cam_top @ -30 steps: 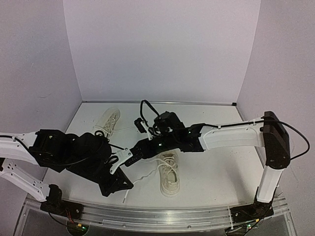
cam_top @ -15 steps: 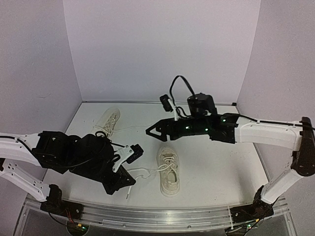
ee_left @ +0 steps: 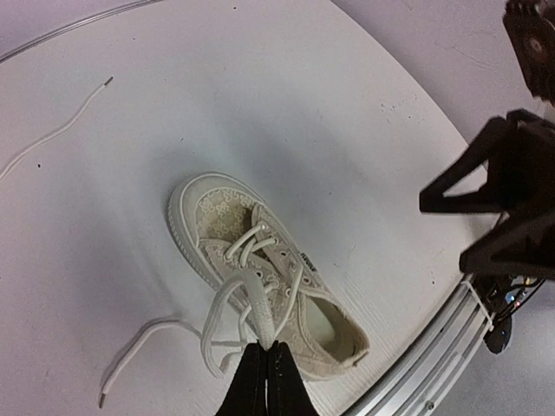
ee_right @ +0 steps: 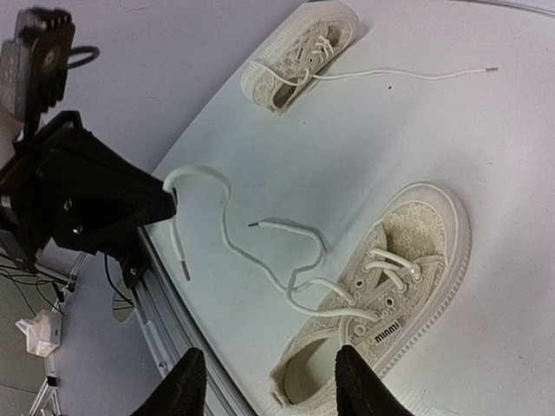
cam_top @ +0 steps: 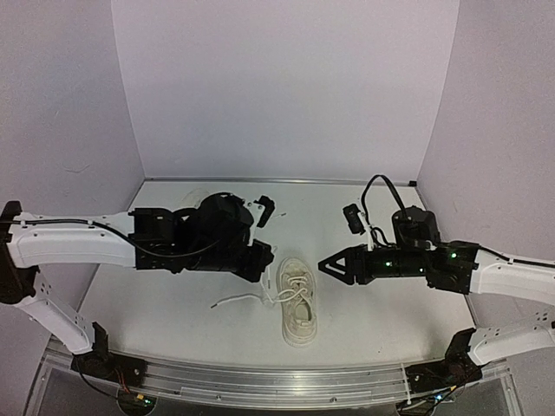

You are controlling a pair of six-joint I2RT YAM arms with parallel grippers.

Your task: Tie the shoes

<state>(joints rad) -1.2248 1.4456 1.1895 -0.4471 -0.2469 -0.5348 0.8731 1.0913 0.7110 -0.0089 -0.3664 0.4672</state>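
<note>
A lace (ee_left: 258, 308) of the near shoe (cam_top: 297, 303) is being pinched in the closed left gripper (ee_left: 265, 348). The right gripper (cam_top: 324, 267) is being held beside that shoe, jaws apart and empty. From above, the far shoe (ee_right: 299, 48) is being largely blocked by the left arm (cam_top: 173, 238).

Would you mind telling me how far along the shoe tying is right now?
No bow shows on either shoe yet. In hand: the left pincer is shut on a lace of the near shoe; the right pincer is open and empty. Left: knot that shoe, then the far shoe, whose laces trail loose.
</note>
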